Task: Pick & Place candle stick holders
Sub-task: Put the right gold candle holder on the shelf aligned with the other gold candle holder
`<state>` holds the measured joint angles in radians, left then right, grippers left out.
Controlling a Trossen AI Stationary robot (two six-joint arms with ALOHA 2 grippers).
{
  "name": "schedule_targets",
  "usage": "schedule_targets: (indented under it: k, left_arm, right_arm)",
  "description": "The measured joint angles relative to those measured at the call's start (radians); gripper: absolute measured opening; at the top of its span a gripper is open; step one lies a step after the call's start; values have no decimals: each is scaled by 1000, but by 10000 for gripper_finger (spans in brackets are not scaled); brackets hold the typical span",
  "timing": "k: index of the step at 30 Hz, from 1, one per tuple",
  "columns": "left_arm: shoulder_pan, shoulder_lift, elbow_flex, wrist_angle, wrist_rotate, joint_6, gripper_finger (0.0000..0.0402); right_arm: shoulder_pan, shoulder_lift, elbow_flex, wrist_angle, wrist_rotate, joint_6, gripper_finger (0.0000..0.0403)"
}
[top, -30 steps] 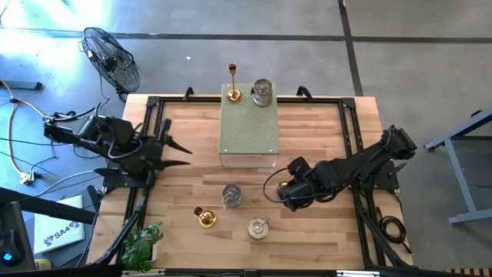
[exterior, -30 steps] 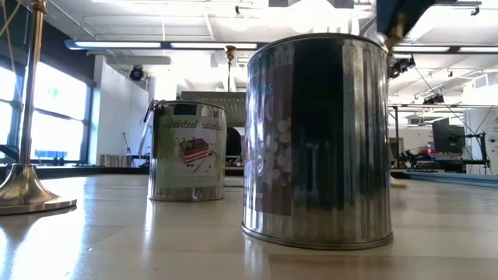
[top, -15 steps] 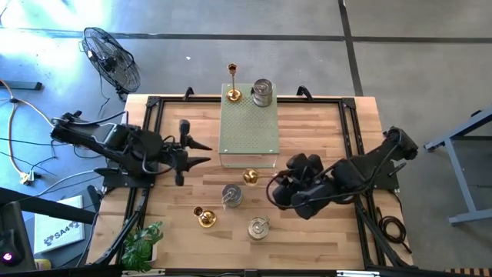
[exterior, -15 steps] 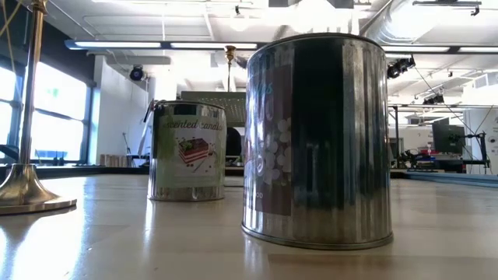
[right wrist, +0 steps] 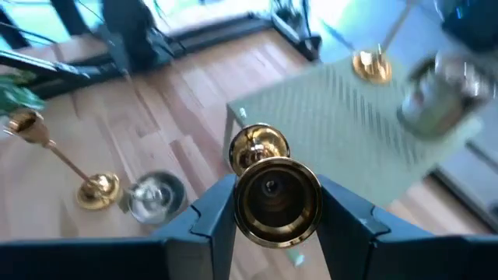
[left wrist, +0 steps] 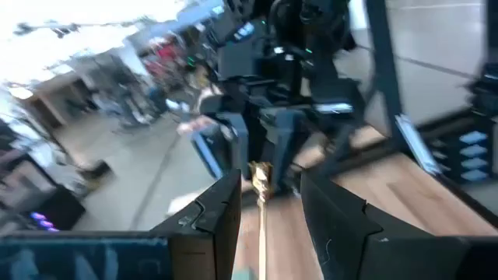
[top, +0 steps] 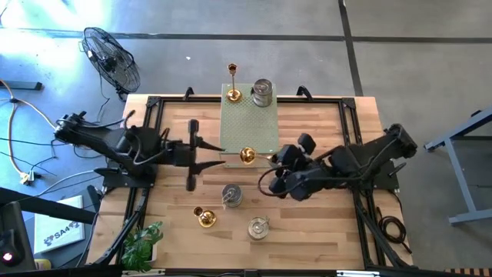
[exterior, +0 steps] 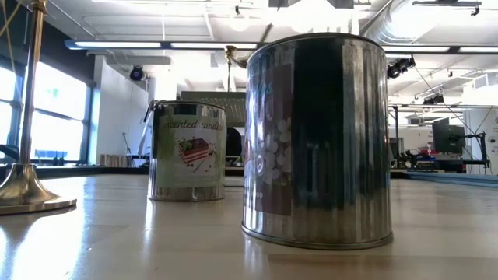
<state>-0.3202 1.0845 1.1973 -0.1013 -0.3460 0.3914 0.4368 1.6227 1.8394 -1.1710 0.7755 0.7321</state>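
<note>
My right gripper [top: 274, 159] is shut on a gold candle stick holder [top: 247, 156], held over the near edge of the pale green perforated box [top: 250, 123]. My left gripper [top: 220, 152] is open just left of that holder's round base and touches nothing. In the left wrist view the holder [left wrist: 260, 179] shows beyond the fingers. Another gold holder [top: 233, 92] and a silver one [top: 262, 92] stand on the box's far end. Two silver holders [top: 232, 195] [top: 258, 228] and a gold one [top: 204, 217] stand on the table nearer the front. My right gripper pinches the gold holder at its cup end [right wrist: 271, 198] between its two fingers [right wrist: 212, 216]. The fingers come slanting down from the table's right and clasp across the cup end. The holder is lifted clear, and its round base [right wrist: 259, 148] points away toward the table's left.
Black frame rails [top: 146, 115] run along the table's left and right sides. A fan [top: 111, 58] stands beyond the far left corner. A green plant [top: 142, 242] sits at the near left corner. In the low view the silver holders [exterior: 315, 140] [exterior: 187, 152] fill the foreground.
My right gripper has carried the gold holder up off the table and toward the far edge, to the box's near side. My left gripper has gone toward the table's right, toward the box, and has turned about its own axis.
</note>
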Motion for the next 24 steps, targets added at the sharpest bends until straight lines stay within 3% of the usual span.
schedule_targets:
  k: [9, 17, 24]
  left_arm:
    - [0, 106, 1, 109, -150, 17, 131]
    - [5, 195, 2, 237, -338, -28, 131]
    - [32, 217, 19, 134, -298, -102, 131]
  right_arm:
    - [-40, -99, 0, 301, 10, -388, 135]
    - [-88, -106, -3, 322, -89, -472, 135]
    - [-92, -106, -3, 322, -124, -505, 135]
